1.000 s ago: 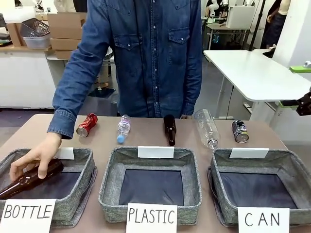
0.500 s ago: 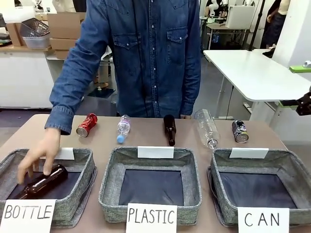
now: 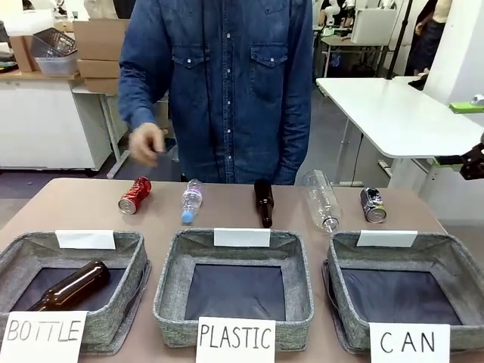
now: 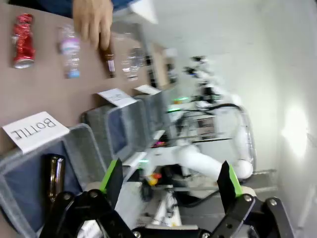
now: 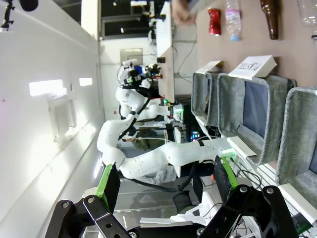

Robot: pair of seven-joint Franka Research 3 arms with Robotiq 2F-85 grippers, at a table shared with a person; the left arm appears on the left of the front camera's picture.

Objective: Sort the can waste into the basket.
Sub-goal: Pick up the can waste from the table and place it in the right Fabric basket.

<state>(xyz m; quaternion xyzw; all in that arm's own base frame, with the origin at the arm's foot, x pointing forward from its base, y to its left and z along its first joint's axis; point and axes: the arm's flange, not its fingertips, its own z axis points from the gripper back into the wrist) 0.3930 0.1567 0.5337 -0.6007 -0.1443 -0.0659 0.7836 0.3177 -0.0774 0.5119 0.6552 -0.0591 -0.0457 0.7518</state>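
Your red can [image 3: 134, 195] and dark can [image 3: 373, 204] lie beyond the basket [image 3: 339, 261]. Left gripper [image 4: 168, 173] and right gripper [image 5: 166, 171] are spread.

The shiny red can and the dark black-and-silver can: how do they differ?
The shiny red metal can looks crumpled; whether the dark black-and-silver metal can is dented I cannot tell. The red can lies beyond the grey basket signed BOTTLE; the dark can lies just beyond the grey woven basket signed CAN. Both lie on their sides on the table, outside the baskets.
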